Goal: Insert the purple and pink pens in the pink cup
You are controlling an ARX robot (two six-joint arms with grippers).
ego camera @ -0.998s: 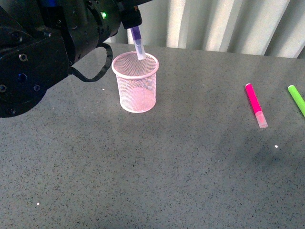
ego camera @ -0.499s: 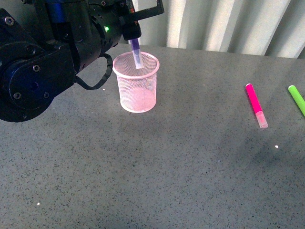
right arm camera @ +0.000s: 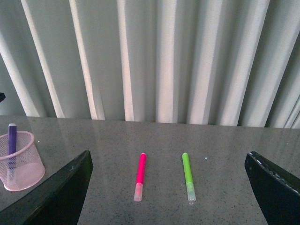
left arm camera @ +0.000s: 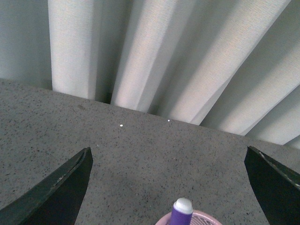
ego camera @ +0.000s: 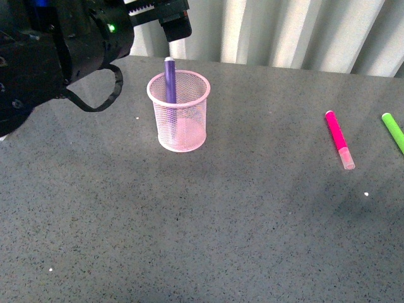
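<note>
Where the left gripper (left arm camera: 168,150) is held above the far side of the pink cup (ego camera: 194,129), its dark fingers (left arm camera: 65,187) are seen spread wide, with nothing gripped between them and only bare table (ego camera: 221,221) and a pleated pale curtain (left arm camera: 164,56) shown in the gap. The purple pen (ego camera: 170,79) is found below that gap, apart from both fingers; it is stood nearly upright inside the cup, leaned against the far-left part of the rim, and its white-tipped end is raised a little above the rim. Its lower part is seen through the mesh wall, though which end carries the cap cannot be told. The cup is set upright on the grey speckled table, toward the far left of the scene. The right gripper (right arm camera: 168,153) is likewise opened wide, with nothing held; from its wrist camera the table is looked across, and the cup with the purple pen is seen at one edge of that picture. The pink pen (ego camera: 338,139) is laid flat on the table well to the right of the cup, with its pale cap pointed toward the near side. Just to its right a green marker (ego camera: 392,131) is laid roughly parallel, and it is partly cut off by the right edge of the front view.
</note>
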